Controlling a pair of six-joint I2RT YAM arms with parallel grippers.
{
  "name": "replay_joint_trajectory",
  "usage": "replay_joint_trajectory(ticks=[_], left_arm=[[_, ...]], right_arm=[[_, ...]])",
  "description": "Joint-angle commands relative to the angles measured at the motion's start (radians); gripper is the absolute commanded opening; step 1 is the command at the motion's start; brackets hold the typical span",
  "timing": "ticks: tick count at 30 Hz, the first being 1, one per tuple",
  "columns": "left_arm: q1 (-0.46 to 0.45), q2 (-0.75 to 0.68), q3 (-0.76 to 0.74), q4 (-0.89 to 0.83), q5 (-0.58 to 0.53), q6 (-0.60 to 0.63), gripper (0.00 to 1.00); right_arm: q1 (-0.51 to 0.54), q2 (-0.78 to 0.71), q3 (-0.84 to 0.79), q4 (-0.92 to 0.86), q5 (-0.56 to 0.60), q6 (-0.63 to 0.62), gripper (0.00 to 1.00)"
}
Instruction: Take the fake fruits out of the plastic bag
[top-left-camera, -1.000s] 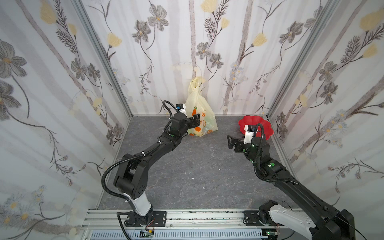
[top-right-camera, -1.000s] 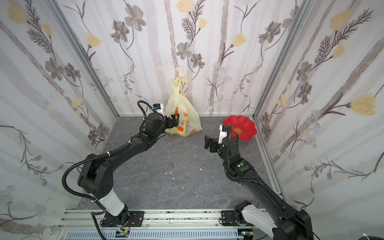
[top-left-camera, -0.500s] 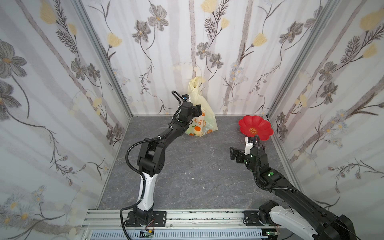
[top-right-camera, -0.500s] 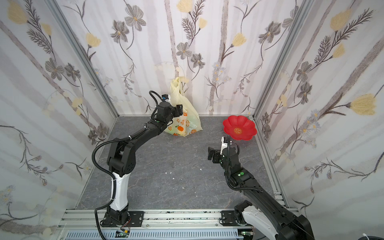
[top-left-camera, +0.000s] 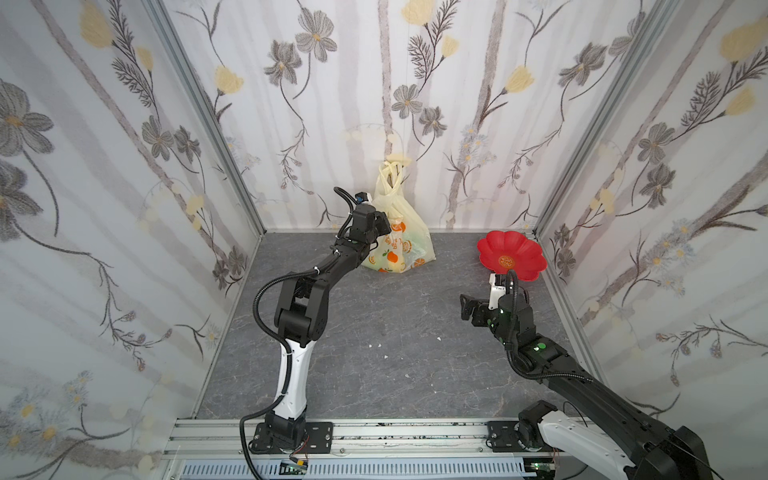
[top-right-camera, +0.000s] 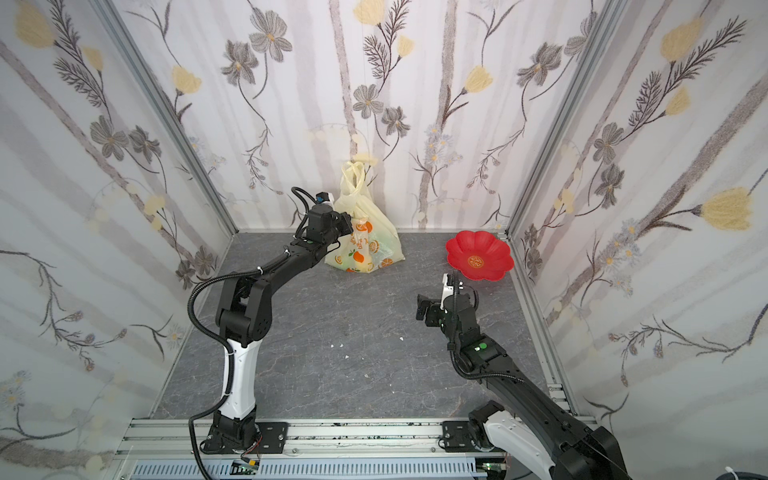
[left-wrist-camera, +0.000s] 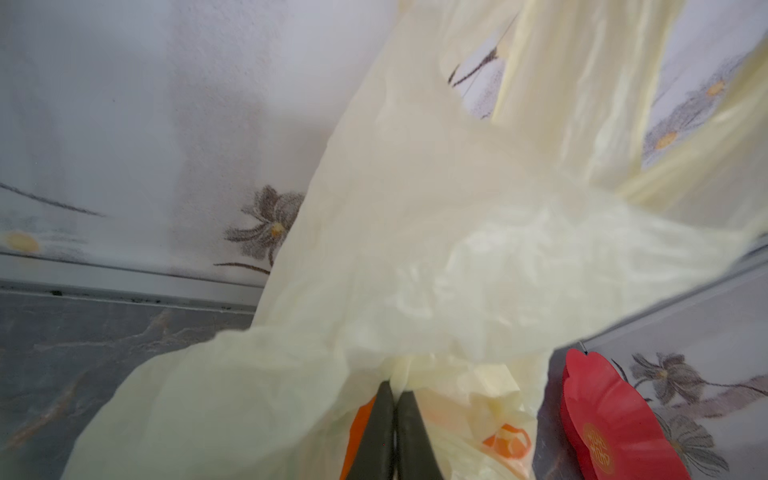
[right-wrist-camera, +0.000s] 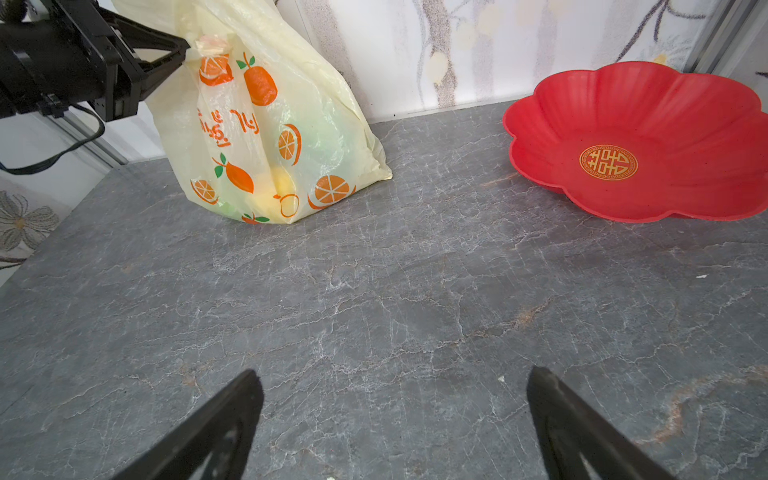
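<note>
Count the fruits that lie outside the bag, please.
0. The table and the red plate hold none; yellow and green fruits show faintly through the bag, and more may be hidden inside.

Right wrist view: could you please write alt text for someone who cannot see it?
A pale-yellow plastic bag printed with oranges stands on a grey table, its upper part pinched by the left gripper. An empty red plate sits apart; the right gripper hangs open.

The black left arm (top-left-camera: 332, 270) and right arm (top-left-camera: 602, 399) each have a white base link (top-left-camera: 293, 382) and a looped ribbed cable (top-left-camera: 259, 309).
</note>
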Motion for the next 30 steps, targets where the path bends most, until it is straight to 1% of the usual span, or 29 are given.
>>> replay_joint_trajectory(ticks=[1,5,11,14,19,21,25,27,30], left_arm=[[-0.013,-0.082,-0.115,0.102,0.040,-0.038,0.00],[-0.060,-0.235,-0.321,0.205,0.043,-0.053,0.00],[-0.175,-0.456,-0.603,0.282,-0.002,-0.045,0.00],[-0.222,-0.557,-0.739,0.319,-0.030,-0.053,0.00],[-0.266,-0.736,-0.968,0.391,-0.069,-0.114,0.00],[-0.292,-0.811,-1.036,0.396,-0.098,-0.121,0.00],[-0.320,-0.954,-1.144,0.398,-0.134,-0.145,0.00],[-0.326,-1.001,-1.182,0.398,-0.144,-0.149,0.00],[-0.331,-1.049,-1.226,0.397,-0.150,-0.152,0.00]], right_arm=[[0.000,0.007,0.027,0.027,-0.022,0.004,1.00],[0.002,0.037,0.079,0.032,-0.035,-0.001,1.00],[0.011,0.103,0.177,0.029,-0.073,-0.019,1.00],[0.037,0.134,0.235,0.043,-0.088,-0.038,1.00],[0.052,0.234,0.354,0.010,-0.105,-0.057,1.00],[0.072,0.274,0.402,-0.012,-0.122,-0.060,1.00],[0.142,0.340,0.445,0.006,-0.147,-0.065,1.00],[0.165,0.371,0.459,0.012,-0.162,-0.051,1.00],[0.200,0.416,0.487,0.013,-0.154,-0.048,1.00]])
